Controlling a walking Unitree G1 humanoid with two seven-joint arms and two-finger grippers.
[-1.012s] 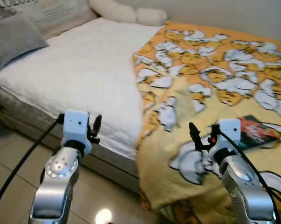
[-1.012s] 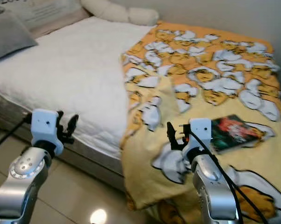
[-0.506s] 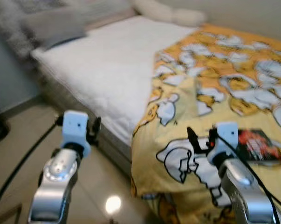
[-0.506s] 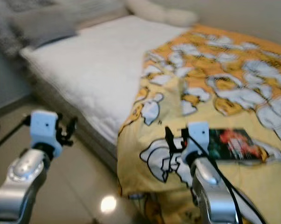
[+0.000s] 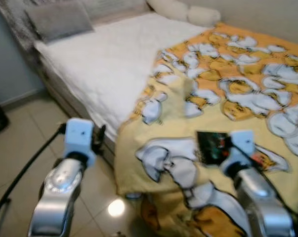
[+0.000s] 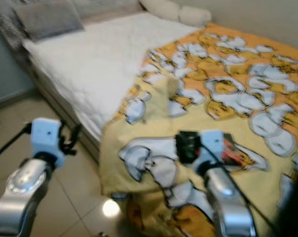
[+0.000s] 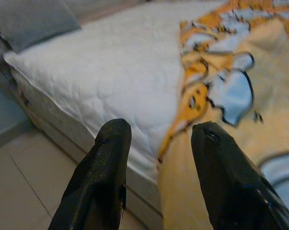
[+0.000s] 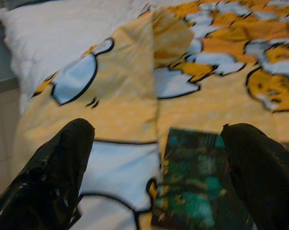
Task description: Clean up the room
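Right fingers (image 8: 158, 177) spread wide over dark green-covered book (image 8: 197, 191) lying flat on yellow cartoon blanket (image 5: 247, 74); left fingers (image 7: 158, 172) parted.

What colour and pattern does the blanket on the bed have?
The blanket is yellow-orange with white-and-orange cartoon figures outlined in black; the left eye view shows it best.

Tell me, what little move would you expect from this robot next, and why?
Probably lowering the right gripper onto the book. Its fingers are spread wide just above the book, which lies flat on the yellow blanket, while the left gripper hangs beside the bed.
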